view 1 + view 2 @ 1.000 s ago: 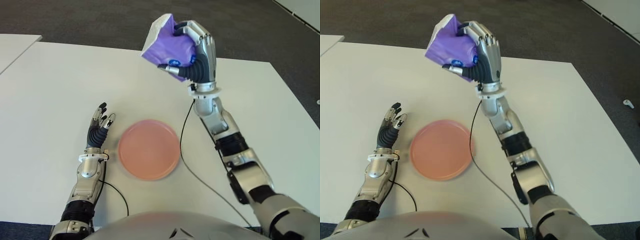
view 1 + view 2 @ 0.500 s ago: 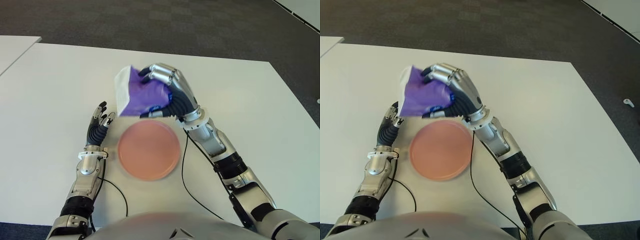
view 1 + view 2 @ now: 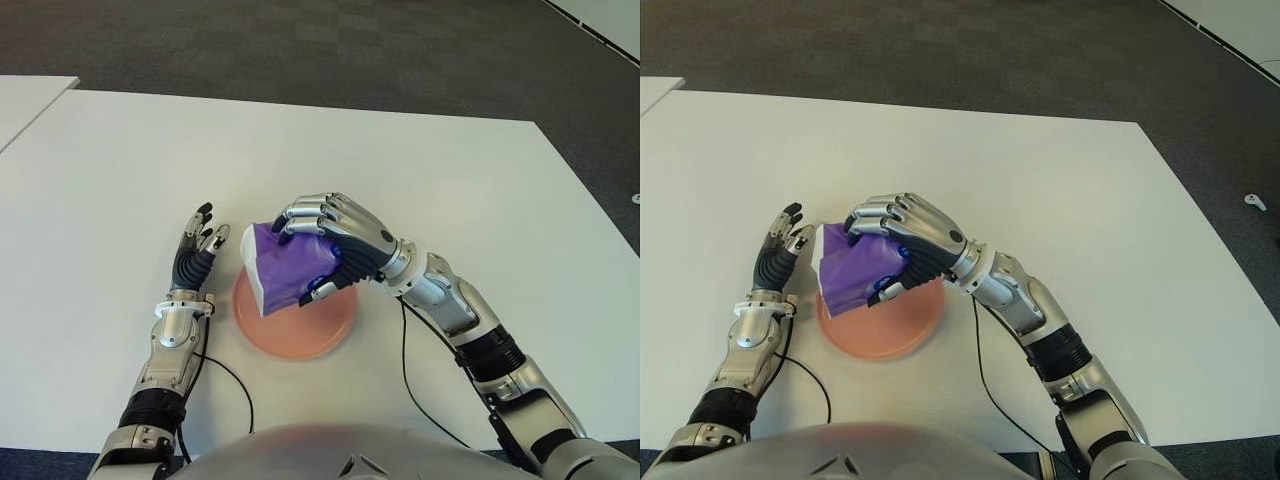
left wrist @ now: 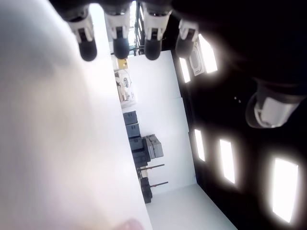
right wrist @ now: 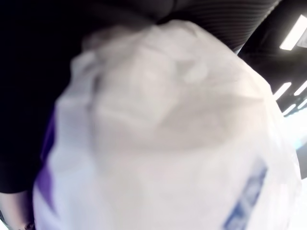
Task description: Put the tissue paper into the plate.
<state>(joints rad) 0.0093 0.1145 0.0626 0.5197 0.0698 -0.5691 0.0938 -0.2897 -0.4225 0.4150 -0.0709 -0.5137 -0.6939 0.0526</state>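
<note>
My right hand (image 3: 330, 245) is shut on the purple and white tissue paper pack (image 3: 284, 268), holding it low over the left part of the pink plate (image 3: 325, 330). I cannot tell whether the pack touches the plate. The right wrist view is filled by the pack's crumpled white wrapper (image 5: 168, 134). My left hand (image 3: 198, 248) shows just left of the plate, its fingers straight and spread with nothing in them.
The white table (image 3: 480, 190) stretches around the plate, with dark carpet (image 3: 300, 40) beyond its far edge. A second white table's corner (image 3: 25, 95) shows at the far left. A black cable (image 3: 410, 370) trails from my right forearm across the table.
My right hand has swung the tissue pack down and toward me, from high above the table's far side to just over the plate. The left hand has not moved.
</note>
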